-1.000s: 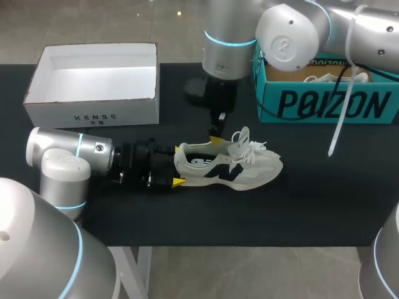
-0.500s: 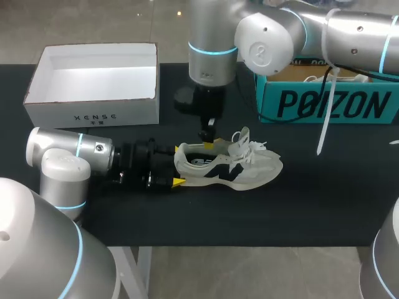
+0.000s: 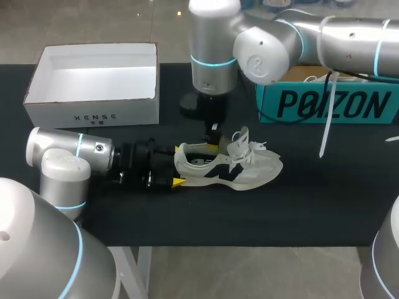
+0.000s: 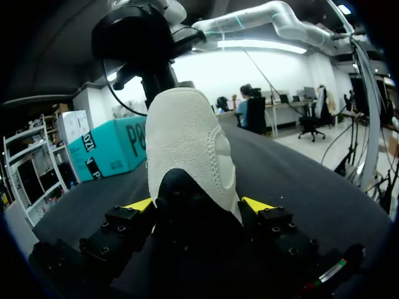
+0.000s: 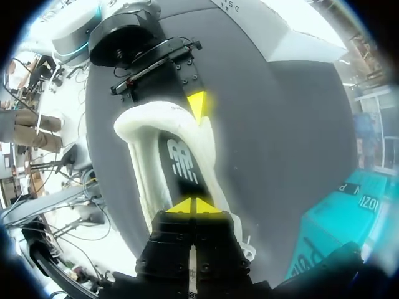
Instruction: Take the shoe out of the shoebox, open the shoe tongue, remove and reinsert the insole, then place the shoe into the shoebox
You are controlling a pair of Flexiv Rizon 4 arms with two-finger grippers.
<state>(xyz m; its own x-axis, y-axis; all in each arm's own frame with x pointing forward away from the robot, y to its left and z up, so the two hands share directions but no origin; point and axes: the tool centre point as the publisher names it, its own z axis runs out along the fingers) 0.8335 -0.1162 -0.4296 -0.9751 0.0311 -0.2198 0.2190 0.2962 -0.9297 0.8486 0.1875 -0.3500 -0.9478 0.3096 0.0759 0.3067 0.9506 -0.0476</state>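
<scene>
1 shoe (image 3: 232,167) on black table (image 3: 299,212), near white shoebox (image 3: 93,111) (teal box (image 3: 330,103) behind). Heel clamped by left gripper (image 3: 179,165); right gripper (image 3: 213,142) pinched together over the collar.

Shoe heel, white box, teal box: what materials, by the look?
Shoe heel: off-white suede or synthetic, matte, with fine punched dots. White box: likely matte cardboard, with thin straight walls and crisp folded corners. Teal box: likely printed cardboard, with flat sides and an open top.
</scene>
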